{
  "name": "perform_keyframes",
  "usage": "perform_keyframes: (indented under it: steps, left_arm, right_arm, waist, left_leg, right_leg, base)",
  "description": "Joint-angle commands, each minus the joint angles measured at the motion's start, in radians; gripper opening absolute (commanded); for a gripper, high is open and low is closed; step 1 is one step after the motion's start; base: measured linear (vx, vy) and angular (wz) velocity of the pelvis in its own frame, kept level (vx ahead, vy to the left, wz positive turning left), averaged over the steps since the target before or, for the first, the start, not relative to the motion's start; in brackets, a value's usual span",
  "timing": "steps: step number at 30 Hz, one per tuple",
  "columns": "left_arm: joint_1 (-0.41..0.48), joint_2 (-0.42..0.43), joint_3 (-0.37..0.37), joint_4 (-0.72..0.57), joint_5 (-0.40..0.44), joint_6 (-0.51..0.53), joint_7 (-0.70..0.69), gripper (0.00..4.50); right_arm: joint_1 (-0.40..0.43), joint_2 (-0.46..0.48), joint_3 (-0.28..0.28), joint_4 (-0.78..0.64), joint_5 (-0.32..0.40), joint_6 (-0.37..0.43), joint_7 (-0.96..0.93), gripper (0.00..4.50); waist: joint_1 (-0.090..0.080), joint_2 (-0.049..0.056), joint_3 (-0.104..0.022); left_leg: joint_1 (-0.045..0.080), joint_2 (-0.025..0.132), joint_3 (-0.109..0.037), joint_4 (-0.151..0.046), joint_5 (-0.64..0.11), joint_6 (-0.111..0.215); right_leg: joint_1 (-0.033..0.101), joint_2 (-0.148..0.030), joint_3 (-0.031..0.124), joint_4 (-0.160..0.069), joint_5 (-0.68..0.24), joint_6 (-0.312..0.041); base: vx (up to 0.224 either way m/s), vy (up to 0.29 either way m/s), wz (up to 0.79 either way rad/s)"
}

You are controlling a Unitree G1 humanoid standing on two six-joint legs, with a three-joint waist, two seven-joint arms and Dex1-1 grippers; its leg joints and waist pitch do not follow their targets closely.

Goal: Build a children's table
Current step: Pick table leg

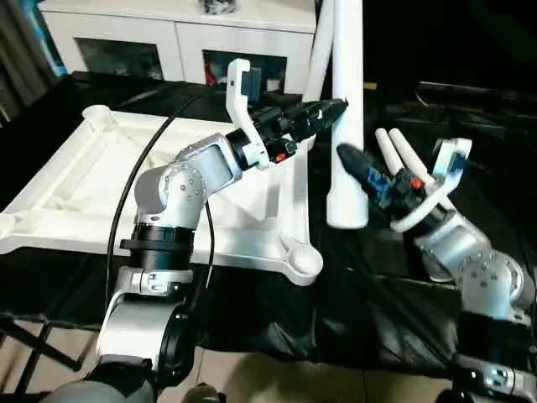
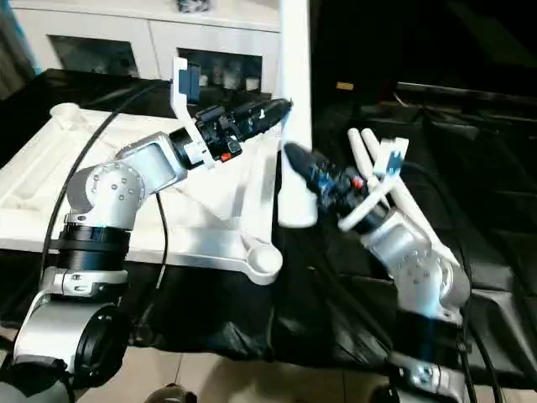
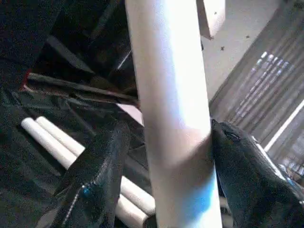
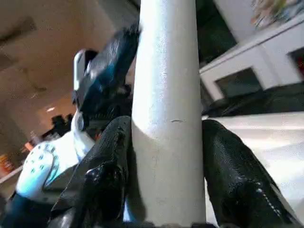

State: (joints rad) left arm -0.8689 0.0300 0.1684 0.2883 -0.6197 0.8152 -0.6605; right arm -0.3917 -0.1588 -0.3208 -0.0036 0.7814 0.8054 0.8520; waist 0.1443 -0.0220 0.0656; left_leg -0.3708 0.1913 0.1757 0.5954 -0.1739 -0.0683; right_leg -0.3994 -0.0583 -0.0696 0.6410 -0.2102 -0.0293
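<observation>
We hold one long white tubular leg (image 1: 346,109) upright in our right gripper, out past the near right corner of the white plastic rectangular tabletop (image 1: 75,189). Our left gripper (image 1: 340,107) reaches in from the left and is open around the leg higher up, one black finger (image 3: 95,175) on each side of the tube. Our right gripper (image 1: 348,158) clasps the same leg lower down, near its open bottom end, and its fingers (image 4: 107,175) press both sides of the tube. The tabletop lies upside down on the table under black sheeting (image 1: 336,294), ribbed underside up, its round corner socket (image 1: 304,262) just beside the leg's lower end. More white legs (image 1: 401,151) lie on the sheeting behind our right gripper. A white glass-doored cabinet (image 1: 159,38) stands beyond the tabletop.
</observation>
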Motion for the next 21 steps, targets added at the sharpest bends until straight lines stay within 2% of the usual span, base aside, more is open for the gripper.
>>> perform_keyframes:
  steps: [1, 4, 5, 8, 9, 10, 11, 12, 14, 15, 16, 17, 18, 19, 21]
  left_arm:
    - [-0.006, -0.005, -0.002, -0.015, -0.013, 0.026, 0.022, 3.05]
    - [-0.005, -0.011, 0.008, -0.027, -0.043, 0.047, 0.026, 3.05]
    - [-0.002, -0.013, 0.010, -0.042, -0.065, 0.064, 0.024, 3.05]
    - [0.000, -0.010, 0.000, -0.048, -0.056, 0.073, 0.034, 3.05]
    - [-0.001, -0.012, 0.001, -0.047, -0.049, 0.079, 0.053, 3.05]
    - [-0.001, -0.012, 0.001, -0.047, -0.049, 0.079, 0.053, 3.05]
    - [-0.004, -0.016, 0.008, -0.044, -0.044, 0.085, 0.075, 2.87]
    - [-0.004, -0.016, 0.008, -0.044, -0.044, 0.085, 0.075, 2.69]
    - [-0.027, -0.040, 0.051, -0.005, -0.016, 0.066, 0.197, 2.66]
    - [-0.027, -0.040, 0.051, -0.005, -0.016, 0.066, 0.197, 2.56]
    - [-0.036, -0.049, 0.067, 0.011, -0.007, 0.056, 0.243, 2.43]
    - [-0.036, -0.049, 0.067, 0.011, -0.007, 0.056, 0.243, 2.27]
    - [-0.041, -0.063, 0.081, 0.021, 0.008, 0.038, 0.304, 2.23]
    - [-0.041, -0.063, 0.081, 0.021, 0.008, 0.038, 0.304, 2.14]
    - [-0.041, -0.089, 0.087, 0.032, 0.060, -0.028, 0.416, 1.91]
  right_arm:
    - [0.001, -0.011, 0.028, -0.049, 0.014, 0.010, 0.021, 1.86]
    - [0.005, -0.018, 0.052, -0.053, -0.002, 0.006, 0.018, 1.86]
    - [0.002, -0.019, 0.081, -0.051, -0.038, -0.013, 0.010, 1.86]
    - [-0.006, -0.024, 0.114, -0.047, -0.087, -0.038, -0.007, 1.86]
    - [-0.010, -0.031, 0.143, -0.046, -0.125, -0.063, -0.016, 1.85]
    - [-0.010, -0.031, 0.143, -0.046, -0.125, -0.063, -0.016, 1.85]
    - [-0.013, -0.043, 0.181, -0.043, -0.173, -0.096, -0.030, 1.85]
    - [-0.013, -0.043, 0.181, -0.043, -0.173, -0.096, -0.030, 1.85]
    - [-0.030, -0.056, 0.292, -0.013, -0.332, -0.199, -0.109, 1.85]
    - [-0.030, -0.056, 0.292, -0.013, -0.332, -0.199, -0.109, 1.85]
    - [-0.038, -0.058, 0.330, -0.001, -0.388, -0.236, -0.141, 1.85]
    - [-0.038, -0.058, 0.330, -0.001, -0.388, -0.236, -0.141, 1.85]
    - [-0.053, -0.044, 0.363, 0.012, -0.445, -0.270, -0.197, 1.85]
    - [-0.053, -0.044, 0.363, 0.012, -0.445, -0.270, -0.197, 1.85]
    - [-0.081, 0.000, 0.398, 0.019, -0.510, -0.307, -0.288, 1.85]
  waist:
    - [0.003, -0.006, -0.077]
    - [0.002, -0.008, -0.078]
    - [0.002, -0.012, -0.077]
    - [0.002, -0.009, -0.076]
    - [0.002, -0.007, -0.075]
    - [0.001, -0.008, -0.076]
    - [0.001, -0.005, -0.076]
    - [-0.001, -0.007, -0.075]
    - [-0.003, -0.008, -0.075]
    - [-0.007, -0.009, -0.074]
    - [-0.005, -0.006, -0.076]
    - [-0.005, -0.006, -0.076]
    - [-0.004, -0.006, -0.078]
    - [-0.006, -0.006, -0.077]
    - [-0.008, -0.003, -0.079]
  left_leg:
    - [0.005, 0.033, -0.012, -0.056, -0.078, 0.034]
    - [0.003, 0.032, -0.013, -0.055, -0.069, 0.035]
    - [0.002, 0.031, -0.011, -0.055, -0.073, 0.035]
    - [0.002, 0.032, -0.013, -0.057, -0.081, 0.026]
    - [0.003, 0.031, -0.013, -0.057, -0.082, 0.025]
    - [0.002, 0.032, -0.013, -0.057, -0.078, 0.020]
    - [0.003, 0.032, -0.014, -0.058, -0.078, 0.020]
    - [0.003, 0.032, -0.013, -0.058, -0.080, 0.016]
    - [0.002, 0.032, -0.014, -0.057, -0.080, 0.012]
    - [0.001, 0.029, -0.014, -0.057, -0.079, 0.003]
    - [0.003, 0.030, -0.014, -0.056, -0.081, 0.001]
    - [0.003, 0.030, -0.014, -0.056, -0.081, 0.001]
    - [0.003, 0.032, -0.016, -0.056, -0.079, 0.004]
    - [0.003, 0.031, -0.015, -0.057, -0.079, 0.006]
    - [0.004, 0.034, -0.017, -0.057, -0.071, 0.015]
  right_leg:
    - [0.064, -0.083, 0.051, -0.090, -0.130, -0.151]
    - [0.064, -0.083, 0.050, -0.088, -0.110, -0.157]
    - [0.065, -0.084, 0.050, -0.090, -0.117, -0.156]
    - [0.063, -0.085, 0.051, -0.092, -0.142, -0.143]
    - [0.062, -0.084, 0.051, -0.093, -0.149, -0.138]
    - [0.063, -0.084, 0.051, -0.093, -0.145, -0.132]
    - [0.063, -0.084, 0.051, -0.093, -0.142, -0.133]
    - [0.062, -0.082, 0.051, -0.094, -0.137, -0.129]
    - [0.063, -0.082, 0.051, -0.093, -0.125, -0.128]
    - [0.064, -0.080, 0.050, -0.094, -0.129, -0.121]
    - [0.063, -0.084, 0.051, -0.093, -0.139, -0.119]
    - [0.063, -0.084, 0.051, -0.093, -0.139, -0.119]
    - [0.063, -0.083, 0.052, -0.091, -0.127, -0.119]
    - [0.061, -0.081, 0.052, -0.092, -0.117, -0.121]
    - [0.060, -0.080, 0.052, -0.087, -0.071, -0.138]
  base:
    - [0.000, 0.000, 0.00]
    - [0.000, 0.000, 0.00]
    - [0.000, 0.000, 0.00]
    - [0.000, 0.000, 0.00]
    - [0.000, 0.000, 0.00]
    - [0.000, 0.000, 0.00]
    - [0.000, 0.000, 0.00]
    - [0.000, 0.000, 0.00]
    - [0.000, 0.000, 0.00]
    - [0.000, 0.000, 0.00]
    - [0.000, 0.000, 0.00]
    - [0.000, 0.000, 0.00]
    - [0.000, 0.000, 0.00]
    - [0.000, 0.000, 0.00]
    - [0.000, 0.000, 0.00]
